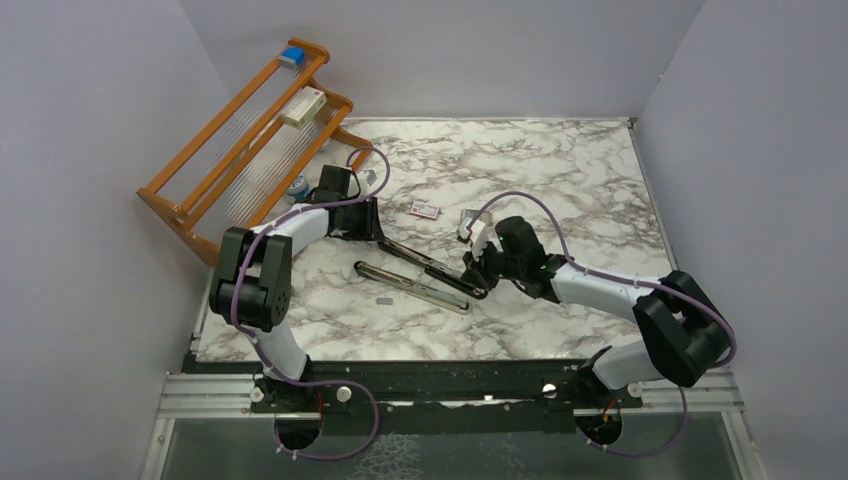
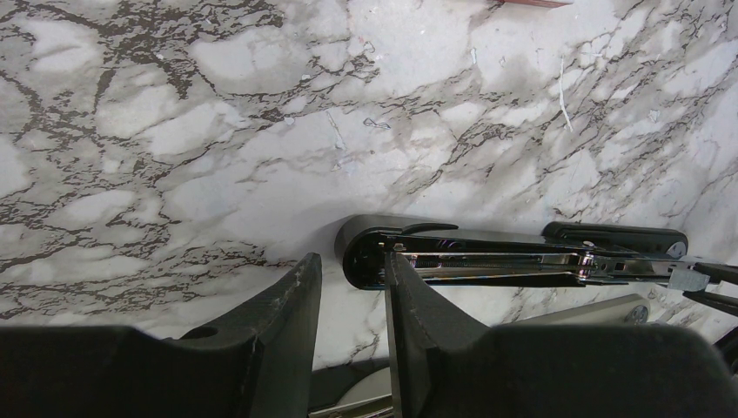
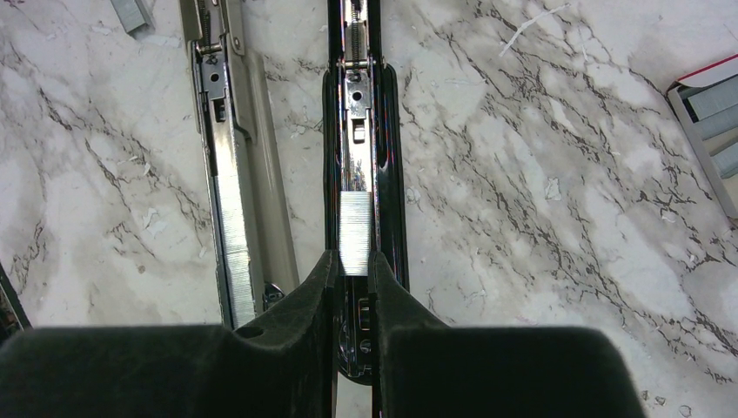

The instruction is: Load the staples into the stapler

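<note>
The black stapler (image 1: 430, 265) lies swung open on the marble table, its shiny rail (image 3: 357, 165) facing up. My right gripper (image 3: 352, 257) is shut on a short silver strip of staples (image 3: 354, 233), which sits over the rail near the stapler's front end. At the stapler's other end my left gripper (image 2: 348, 259) stands open. Its right finger (image 2: 409, 305) overlaps the rounded black end (image 2: 361, 252), and bare marble shows between the fingers. In the top view the left gripper (image 1: 372, 228) and right gripper (image 1: 470, 272) are at opposite ends of the stapler.
A light grey stapler-like tool (image 3: 235, 174) lies parallel, just left of the black one, with staples in its channel. A grey tray of strips (image 3: 705, 113) and a red-and-white packet (image 1: 425, 208) lie behind. A loose strip (image 1: 385, 298) lies in front. A wooden rack (image 1: 250, 130) stands back left.
</note>
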`<action>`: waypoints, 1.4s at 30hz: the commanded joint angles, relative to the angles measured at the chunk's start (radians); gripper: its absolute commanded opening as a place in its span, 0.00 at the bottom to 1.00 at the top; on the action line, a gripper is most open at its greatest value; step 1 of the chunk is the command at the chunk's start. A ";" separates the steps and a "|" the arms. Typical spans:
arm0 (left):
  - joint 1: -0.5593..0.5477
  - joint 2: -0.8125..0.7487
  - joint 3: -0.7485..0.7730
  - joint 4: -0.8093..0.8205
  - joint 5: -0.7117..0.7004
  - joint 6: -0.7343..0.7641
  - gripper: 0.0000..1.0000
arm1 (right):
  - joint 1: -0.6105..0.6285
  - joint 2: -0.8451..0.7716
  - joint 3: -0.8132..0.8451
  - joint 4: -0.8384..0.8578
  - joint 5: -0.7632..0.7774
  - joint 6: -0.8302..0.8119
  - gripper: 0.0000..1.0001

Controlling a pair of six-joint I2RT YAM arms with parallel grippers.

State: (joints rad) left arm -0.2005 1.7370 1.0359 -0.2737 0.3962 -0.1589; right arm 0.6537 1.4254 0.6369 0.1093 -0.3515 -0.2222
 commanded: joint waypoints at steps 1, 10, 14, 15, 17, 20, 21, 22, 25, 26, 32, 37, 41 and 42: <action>0.002 0.033 0.006 -0.031 -0.072 0.031 0.35 | 0.007 0.017 0.036 -0.022 0.027 -0.014 0.10; 0.003 0.033 0.004 -0.030 -0.073 0.031 0.35 | 0.007 -0.013 0.019 0.005 0.038 -0.009 0.10; 0.001 0.033 0.004 -0.032 -0.073 0.031 0.34 | 0.007 -0.001 0.030 -0.007 0.040 -0.011 0.10; 0.002 0.033 0.004 -0.033 -0.073 0.032 0.35 | 0.007 0.007 0.034 -0.013 0.041 -0.011 0.10; 0.002 0.034 0.005 -0.032 -0.074 0.031 0.34 | 0.007 0.013 0.036 -0.017 0.043 -0.011 0.10; 0.001 0.035 0.005 -0.032 -0.073 0.032 0.35 | 0.007 0.019 0.039 -0.022 0.052 -0.011 0.10; 0.002 0.034 0.005 -0.032 -0.071 0.032 0.34 | 0.007 0.021 0.041 -0.026 0.054 -0.011 0.10; 0.003 0.035 0.006 -0.032 -0.072 0.032 0.34 | 0.007 0.024 0.044 -0.029 0.053 -0.012 0.10; 0.001 0.035 0.006 -0.032 -0.071 0.032 0.34 | 0.007 0.032 0.047 -0.034 0.051 -0.014 0.10; 0.001 0.035 0.006 -0.032 -0.072 0.032 0.34 | 0.007 0.036 0.050 -0.039 0.050 -0.015 0.10; 0.002 0.035 0.006 -0.032 -0.070 0.031 0.34 | 0.007 0.058 0.064 -0.059 0.036 -0.020 0.10; 0.003 0.034 0.006 -0.032 -0.070 0.031 0.34 | 0.007 0.066 0.074 -0.072 0.037 -0.022 0.10; 0.002 0.036 0.006 -0.032 -0.070 0.032 0.34 | 0.007 0.070 0.082 -0.091 0.027 -0.023 0.11; 0.002 0.036 0.006 -0.032 -0.070 0.031 0.34 | 0.007 0.067 0.082 -0.095 0.022 -0.022 0.11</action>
State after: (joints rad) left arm -0.2005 1.7378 1.0378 -0.2764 0.3965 -0.1585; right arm 0.6548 1.4807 0.6888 0.0582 -0.3229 -0.2359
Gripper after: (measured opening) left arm 0.349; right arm 0.154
